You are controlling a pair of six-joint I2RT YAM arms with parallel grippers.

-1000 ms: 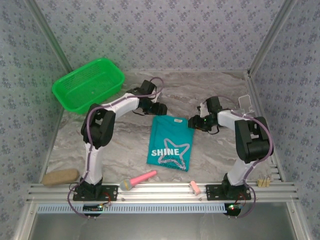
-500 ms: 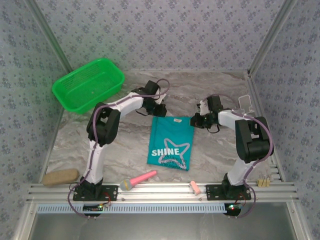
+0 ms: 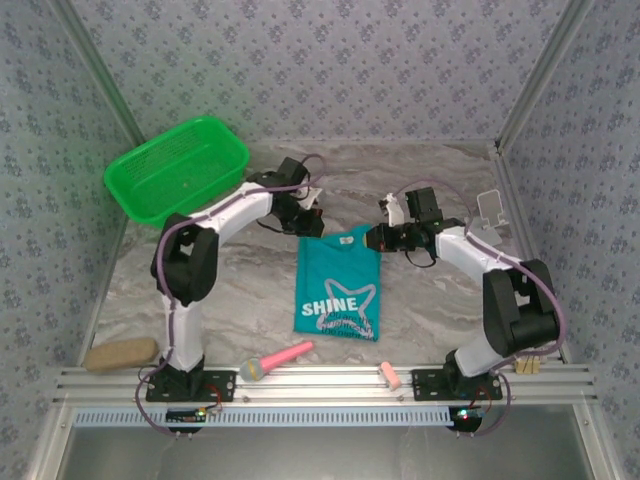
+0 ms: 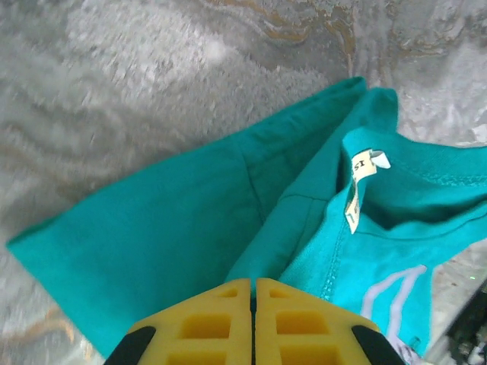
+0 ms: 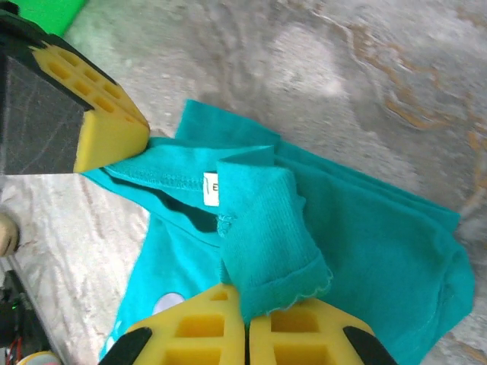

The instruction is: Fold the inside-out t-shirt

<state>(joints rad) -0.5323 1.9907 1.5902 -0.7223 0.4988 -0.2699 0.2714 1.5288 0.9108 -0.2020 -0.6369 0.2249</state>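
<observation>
Teal shirt (image 3: 340, 285) lies narrow-folded on tabletop (image 3: 250, 290), near-side and right of basket (image 3: 175, 170); left gripper (image 3: 312, 226) clamps its collar corner nearer basket, right gripper (image 3: 377, 238) the farther corner; crosswise fold seems in hand, next needing both corners laid back down at the far end and released.

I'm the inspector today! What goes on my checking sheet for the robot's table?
Surface: grey marbled table, no spills seen.
Job's things: teal t-shirt, folded narrow, SHINE print facing up, mid-table.
Clutter: green mesh basket far left; tan block near left; pink stick with a yellow-green end and a small pink piece by the front.
Claws: left claw and right claw both shut, each pinching a far corner of the shirt.
Cables: purple cables run along both arms, off the shirt.
Surroundings: patterned walls, metal rail at the near edge.
</observation>
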